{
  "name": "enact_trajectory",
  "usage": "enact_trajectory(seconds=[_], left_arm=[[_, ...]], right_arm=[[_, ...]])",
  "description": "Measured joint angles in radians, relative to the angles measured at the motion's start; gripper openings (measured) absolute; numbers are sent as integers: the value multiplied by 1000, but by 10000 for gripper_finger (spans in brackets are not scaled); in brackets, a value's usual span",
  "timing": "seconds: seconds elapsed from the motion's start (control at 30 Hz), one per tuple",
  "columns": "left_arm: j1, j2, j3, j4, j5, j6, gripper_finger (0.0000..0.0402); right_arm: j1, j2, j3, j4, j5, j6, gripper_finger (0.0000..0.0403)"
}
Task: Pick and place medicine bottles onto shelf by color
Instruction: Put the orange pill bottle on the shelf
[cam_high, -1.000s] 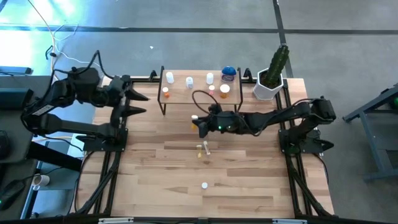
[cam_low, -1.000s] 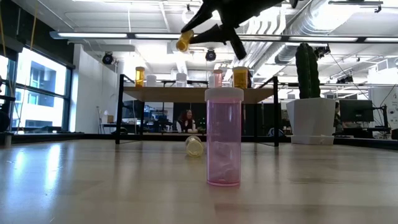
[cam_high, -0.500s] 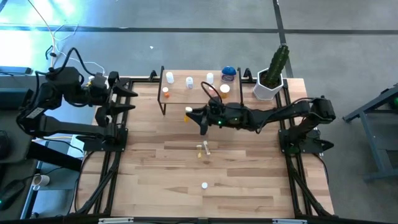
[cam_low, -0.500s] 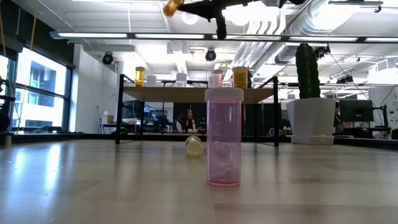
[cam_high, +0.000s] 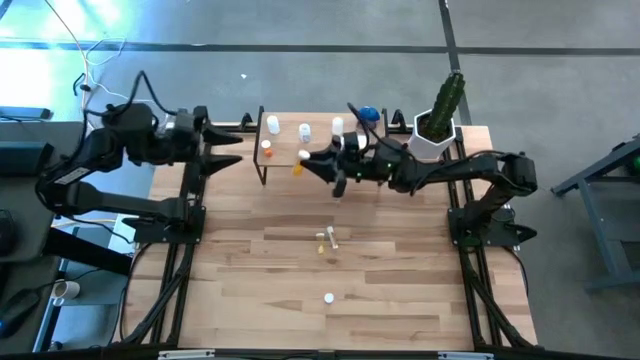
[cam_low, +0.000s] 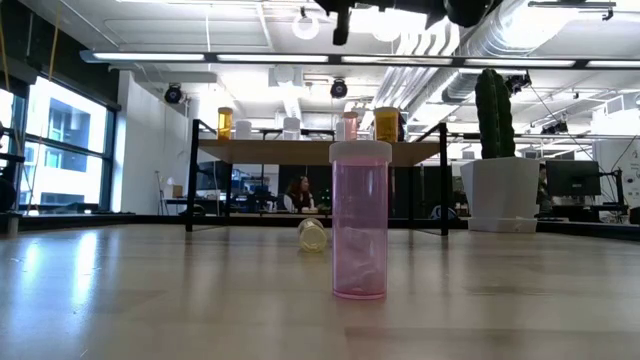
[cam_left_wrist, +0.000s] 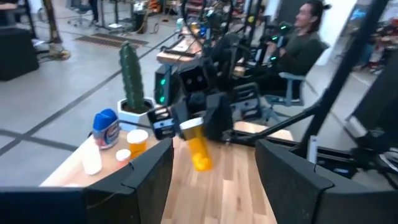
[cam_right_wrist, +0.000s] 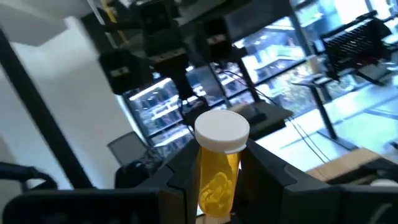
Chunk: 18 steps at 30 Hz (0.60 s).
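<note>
My right gripper is shut on an amber medicine bottle with a white cap, in the air just in front of the shelf. The shelf, light wood on black legs, stands at the table's far edge and carries white bottles, an orange bottle, an orange jar and a blue jar. A pink bottle stands upright on the table's near part, and a pale bottle lies on its side behind it. My left gripper hovers open at the table's far left. My right gripper pinches the bottle's amber body between its two fingers, just below the white cap. The fingers come about level from the table's right side. The bottle hangs clear of table and shelf, cap up, somewhat tilted.
A white pot with a cactus stands at the shelf's right end. Two small bottles lie mid-table. Black frame rails run along the table's left and right edges.
My right gripper has risen and swung toward the far edge and the shelf, tipping from pointing downward to about level. It has stayed shut on the amber bottle, which has gone up with it and out of the low view's top.
</note>
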<state>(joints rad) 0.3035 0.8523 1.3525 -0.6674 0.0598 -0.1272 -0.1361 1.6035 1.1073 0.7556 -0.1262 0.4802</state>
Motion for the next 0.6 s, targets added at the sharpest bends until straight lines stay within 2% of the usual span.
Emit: enact_trajectory(seconds=[0.1,0.27,0.4,0.5,0.6], left_arm=[[3,29,0,14,-30,8,218],[50,72,0,43,-21,-13,218],[98,106,0,44,-16,-19,218],[129,135,0,44,-15,-19,218],[156,166,0,46,29,-25,218]], right_arm=[[-29,0,29,-31,-81,-22,90],[-79,0,128,-150,-185,-103,90],[-122,-1,225,-311,-275,-157,90],[-138,-1,290,-437,-302,-222,90],[-150,-1,345,-537,-342,-275,90]])
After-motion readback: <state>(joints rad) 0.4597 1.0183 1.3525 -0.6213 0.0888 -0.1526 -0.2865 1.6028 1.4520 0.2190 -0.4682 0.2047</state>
